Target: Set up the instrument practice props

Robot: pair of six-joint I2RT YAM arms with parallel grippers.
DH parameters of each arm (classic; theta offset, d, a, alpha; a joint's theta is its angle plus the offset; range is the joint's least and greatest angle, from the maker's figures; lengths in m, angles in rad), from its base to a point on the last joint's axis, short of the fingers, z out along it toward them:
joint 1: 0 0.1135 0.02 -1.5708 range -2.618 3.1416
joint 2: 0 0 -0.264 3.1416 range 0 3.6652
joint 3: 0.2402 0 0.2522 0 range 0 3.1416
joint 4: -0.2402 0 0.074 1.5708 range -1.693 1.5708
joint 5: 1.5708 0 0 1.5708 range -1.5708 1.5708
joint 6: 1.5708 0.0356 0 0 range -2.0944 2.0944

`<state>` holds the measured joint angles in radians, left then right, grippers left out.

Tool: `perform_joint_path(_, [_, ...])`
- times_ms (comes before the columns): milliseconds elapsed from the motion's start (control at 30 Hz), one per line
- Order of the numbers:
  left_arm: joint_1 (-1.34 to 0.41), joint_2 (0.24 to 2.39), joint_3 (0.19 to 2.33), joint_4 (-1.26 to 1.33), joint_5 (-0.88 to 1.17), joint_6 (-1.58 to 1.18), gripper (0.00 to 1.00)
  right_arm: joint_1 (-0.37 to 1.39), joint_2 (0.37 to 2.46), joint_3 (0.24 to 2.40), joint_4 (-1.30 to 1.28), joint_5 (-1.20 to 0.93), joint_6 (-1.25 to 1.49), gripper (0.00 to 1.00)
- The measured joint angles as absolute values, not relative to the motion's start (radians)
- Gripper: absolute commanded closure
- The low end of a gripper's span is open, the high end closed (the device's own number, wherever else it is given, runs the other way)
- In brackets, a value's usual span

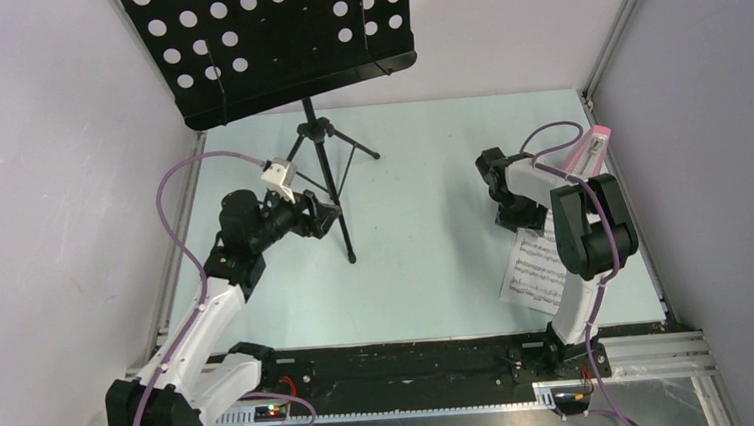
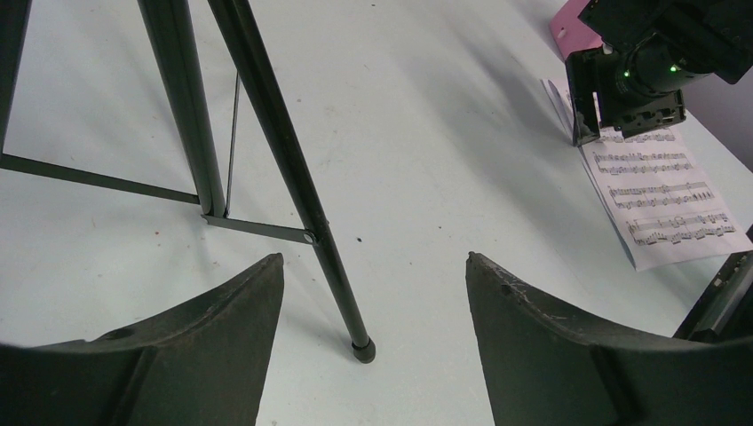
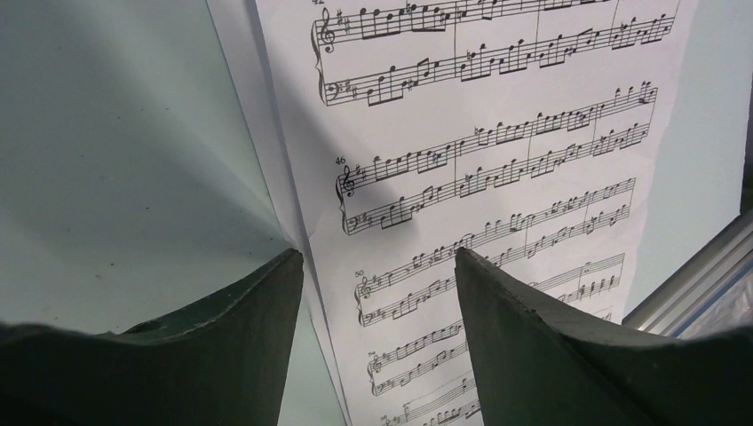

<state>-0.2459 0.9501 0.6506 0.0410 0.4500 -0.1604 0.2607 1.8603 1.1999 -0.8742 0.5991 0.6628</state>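
My left gripper (image 2: 373, 257) is held well above the pale table (image 1: 424, 230) by the legs of the black music stand (image 1: 271, 40). Its two fingers (image 2: 222, 337) are spread wide with nothing between them. In the left wrist view the stand's front tripod leg (image 2: 293, 186) runs down through the gap and ends in its rubber foot on the table. It touches neither finger that I can see. From above, this gripper is just beside that leg, on the stand's left side.

My right gripper (image 3: 377, 253) is well off to the stand's right, pointing down at the white sheet music (image 3: 479, 160), which lies flat on the table. Its fingers (image 3: 550, 346) are parted too and pinch nothing. The printed page's left edge runs down through the gap, with one finger over bare table beside the paper and the other over the staves. I cannot tell whether either tip rests on the paper. A pale strip along that edge looks like the margin of a second page underneath.

The pink metronome (image 1: 594, 148) stands farther to the stand's right than the pages, beyond the right arm and close to the side wall (image 1: 709, 150). The stand itself is upright on its three legs toward the back of the table, its hole-punched desk tilted.
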Motion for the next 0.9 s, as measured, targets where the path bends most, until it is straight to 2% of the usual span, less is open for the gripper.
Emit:
perform_joint_path(133, [-0.246, 0.954, 0.651, 0.041, 0.450, -0.160, 0.22, 0.255, 1.862, 1.203, -0.877, 0.588, 0.664, 0.35])
perform_joint_path(300, [-0.246, 0.965, 0.651, 0.041, 0.450, -0.159, 0.22, 0.242, 1.875, 1.214, -0.864, 0.547, 0.669, 0.63])
perform_joint_path(367, [-0.246, 0.966, 0.651, 0.041, 0.449, -0.159, 0.22, 0.238, 1.881, 1.215, -0.850, 0.530, 0.670, 0.69])
perform_joint_path(600, [-0.246, 0.968, 0.651, 0.040, 0.450, -0.158, 0.22, 0.236, 1.886, 1.216, -0.824, 0.499, 0.668, 0.83])
perform_joint_path(767, [-0.249, 0.969, 0.651, 0.039, 0.451, -0.158, 0.22, 0.236, 1.886, 1.214, -0.808, 0.481, 0.652, 0.99])
perform_joint_path(900, [-0.268, 0.973, 0.651, 0.039, 0.451, -0.157, 0.22, 0.233, 1.876, 1.203, -0.791, 0.469, 0.629, 1.00])
